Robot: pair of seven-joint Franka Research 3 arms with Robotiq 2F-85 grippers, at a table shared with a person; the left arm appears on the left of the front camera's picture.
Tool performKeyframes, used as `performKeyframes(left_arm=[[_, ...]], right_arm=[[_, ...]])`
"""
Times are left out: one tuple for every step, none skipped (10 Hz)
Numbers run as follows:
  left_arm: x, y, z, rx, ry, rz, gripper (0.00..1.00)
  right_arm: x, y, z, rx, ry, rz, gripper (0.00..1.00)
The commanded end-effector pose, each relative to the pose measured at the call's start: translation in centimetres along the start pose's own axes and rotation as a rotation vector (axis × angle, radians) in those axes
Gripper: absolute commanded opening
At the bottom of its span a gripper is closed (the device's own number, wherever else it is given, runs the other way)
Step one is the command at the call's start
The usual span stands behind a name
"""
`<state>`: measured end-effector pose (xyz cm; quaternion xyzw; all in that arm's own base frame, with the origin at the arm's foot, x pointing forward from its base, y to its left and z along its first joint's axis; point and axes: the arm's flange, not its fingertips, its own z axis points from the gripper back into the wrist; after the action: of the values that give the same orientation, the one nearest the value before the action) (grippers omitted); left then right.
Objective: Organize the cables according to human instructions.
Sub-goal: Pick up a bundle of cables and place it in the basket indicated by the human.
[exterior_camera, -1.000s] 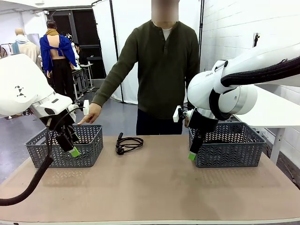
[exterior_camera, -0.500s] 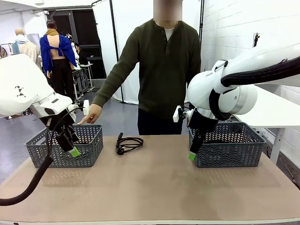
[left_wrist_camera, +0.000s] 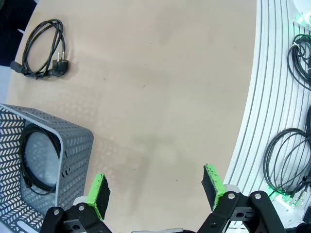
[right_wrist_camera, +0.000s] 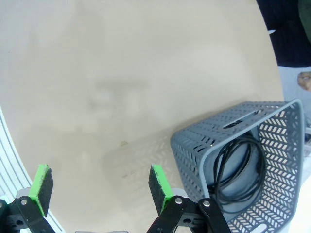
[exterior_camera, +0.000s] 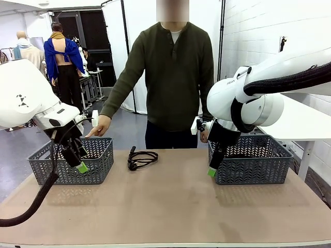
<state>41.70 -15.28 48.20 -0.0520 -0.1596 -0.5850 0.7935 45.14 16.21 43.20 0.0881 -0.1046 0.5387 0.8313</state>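
Person's torso shifted left; our arms unmoved. Person's hand [exterior_camera: 98,126] points at left basket [exterior_camera: 72,160]. Cable [exterior_camera: 141,158] on table, both our grippers [left_wrist_camera: 154,185] [right_wrist_camera: 99,187] spread, empty.

- Table [exterior_camera: 170,206]: plain tan-beige top, pale edge.
- Left basket [exterior_camera: 72,160]: grey, chevron-cut openwork walls.
- Right basket [exterior_camera: 253,161]: same grey, same chevron pattern.
- Loose cable [exterior_camera: 140,158], centre of the frame: black.
- Coiled cable [left_wrist_camera: 34,160] in the basket at lower left of the left wrist view: black.
- Coiled cable [right_wrist_camera: 238,167] in the basket at lower right of the right wrist view: black.
- Left gripper [left_wrist_camera: 155,187]: black, bright green pads.
- Right gripper [right_wrist_camera: 99,187]: black, bright green pads.
- Arms: white with black corrugated hoses.
- Person's sweater [exterior_camera: 173,72]: dark olive green.
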Motion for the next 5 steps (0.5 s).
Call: performKeyframes(left_arm=[[0.8,0.1,-0.3,0.016,0.019,0.020,1.00],[2.1,0.4,-0.7,0.037,0.041,0.049,1.00],[3.2,0.5,-1.1,0.054,0.063,0.085,1.00],[4.2,0.5,-1.6,0.053,0.069,0.108,1.00],[5.1,0.5,-2.2,0.058,0.077,0.148,1.00]], right_arm=[[-0.1,0.0,0.0,0.005,0.005,0.006,1.00],[-0.1,0.0,0.0,0.005,0.005,0.006,1.00],[-0.1,0.0,0.0,0.005,0.005,0.006,1.00],[-0.1,0.0,0.0,0.005,0.005,0.006,1.00],[-0.1,0.0,0.0,0.005,0.005,0.006,1.00]])
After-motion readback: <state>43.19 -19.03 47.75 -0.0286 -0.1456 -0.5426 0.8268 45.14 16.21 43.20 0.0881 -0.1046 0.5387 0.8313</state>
